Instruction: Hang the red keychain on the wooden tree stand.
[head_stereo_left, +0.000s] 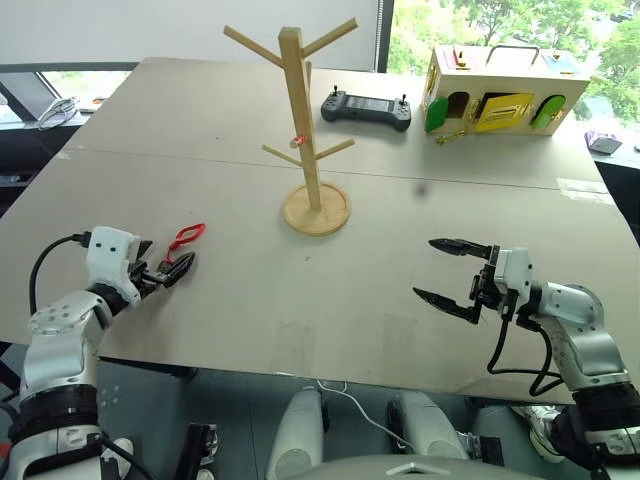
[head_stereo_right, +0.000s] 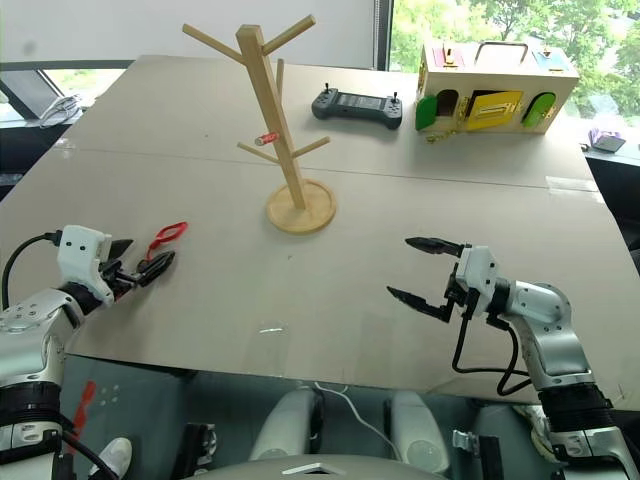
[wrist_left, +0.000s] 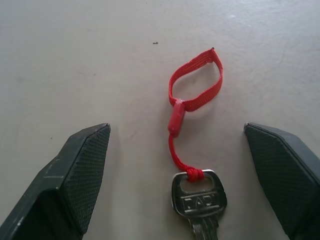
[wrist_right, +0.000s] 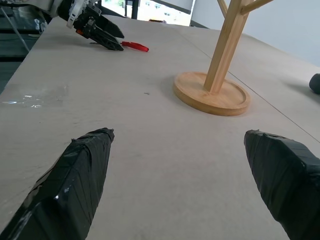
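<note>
The red keychain (wrist_left: 192, 107) lies flat on the bench (head_stereo_left: 300, 300), its loop and key between the wide-spread fingers of the left gripper (head_stereo_left: 168, 265), not yet grasped. The wooden tree stand (head_stereo_left: 305, 130) stands well apart, further up the bench. The right gripper (head_stereo_left: 448, 270) hovers wide and empty. Grasping, carrying and hooking on a peg all appear left to do.

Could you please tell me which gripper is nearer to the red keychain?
Left. The left gripper straddles the red keychain, open; the right gripper hovers far across the table.
</note>
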